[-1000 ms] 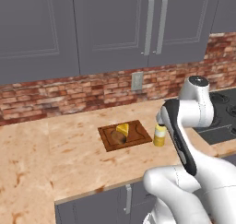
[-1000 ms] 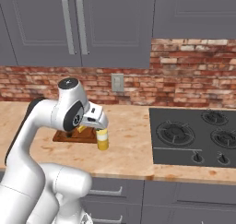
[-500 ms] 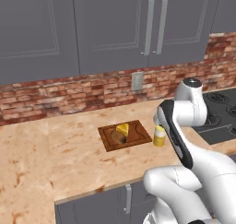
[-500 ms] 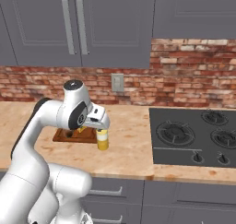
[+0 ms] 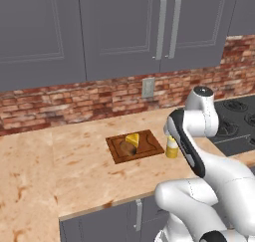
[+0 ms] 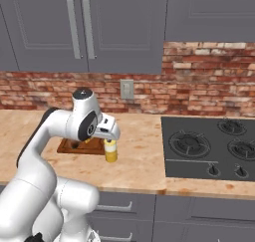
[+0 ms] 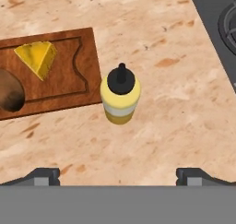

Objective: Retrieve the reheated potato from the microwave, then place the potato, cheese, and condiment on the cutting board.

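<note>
The cutting board (image 7: 69, 87) lies on the counter with the yellow cheese (image 7: 38, 57) wedge and the brown potato (image 7: 8, 95) on it. The same cutting board (image 5: 149, 147) shows in the left base view with the cheese (image 5: 132, 138) and potato (image 5: 128, 149). The condiment (image 7: 120, 100) bottle stands upright on the counter just off the board's right edge. My gripper (image 7: 119, 176) hangs open above and short of the bottle, fingers pointing down and wide apart, holding nothing. From the right base view the gripper (image 6: 110, 138) sits close to the condiment (image 6: 110, 152). The microwave is out of view.
A black cooktop (image 6: 209, 146) is set into the counter to the right of the bottle, and its corner (image 7: 220, 20) shows in the hand view. A brick wall with an outlet (image 5: 148, 87) runs behind, with grey cabinets (image 5: 119, 32) above. Bare counter (image 5: 60, 171) stretches to the left.
The arm has eased slightly down and in toward the condiment bottle. The jaws stay wide open, and the board and food have not moved.
</note>
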Robot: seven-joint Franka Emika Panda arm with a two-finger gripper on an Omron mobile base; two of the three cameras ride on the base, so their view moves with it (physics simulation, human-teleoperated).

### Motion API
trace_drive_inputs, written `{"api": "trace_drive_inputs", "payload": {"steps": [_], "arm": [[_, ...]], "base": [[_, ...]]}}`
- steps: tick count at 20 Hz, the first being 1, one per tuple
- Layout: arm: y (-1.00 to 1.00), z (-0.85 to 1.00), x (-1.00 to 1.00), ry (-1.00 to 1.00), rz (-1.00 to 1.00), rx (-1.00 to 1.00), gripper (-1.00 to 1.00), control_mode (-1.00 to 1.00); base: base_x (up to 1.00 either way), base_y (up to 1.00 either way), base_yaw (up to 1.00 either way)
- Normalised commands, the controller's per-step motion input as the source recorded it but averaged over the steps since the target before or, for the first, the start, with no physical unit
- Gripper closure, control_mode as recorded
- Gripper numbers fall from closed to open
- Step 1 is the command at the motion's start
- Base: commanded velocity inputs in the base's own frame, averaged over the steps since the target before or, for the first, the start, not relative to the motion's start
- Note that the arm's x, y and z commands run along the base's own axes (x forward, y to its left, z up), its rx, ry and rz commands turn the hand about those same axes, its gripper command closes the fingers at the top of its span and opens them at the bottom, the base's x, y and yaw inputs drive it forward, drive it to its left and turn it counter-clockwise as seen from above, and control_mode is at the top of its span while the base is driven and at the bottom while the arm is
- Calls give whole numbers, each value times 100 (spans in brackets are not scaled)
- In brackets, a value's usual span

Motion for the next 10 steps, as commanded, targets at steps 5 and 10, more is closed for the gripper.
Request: {"api": "trace_drive_inputs", "payload": {"steps": [5, 10], "arm": [[0, -16, 16, 0, 0, 0, -100, -100], [-5, -11, 12, 0, 0, 0, -100, -100]], "base": [[0, 0, 0], [0, 0, 0]]}}
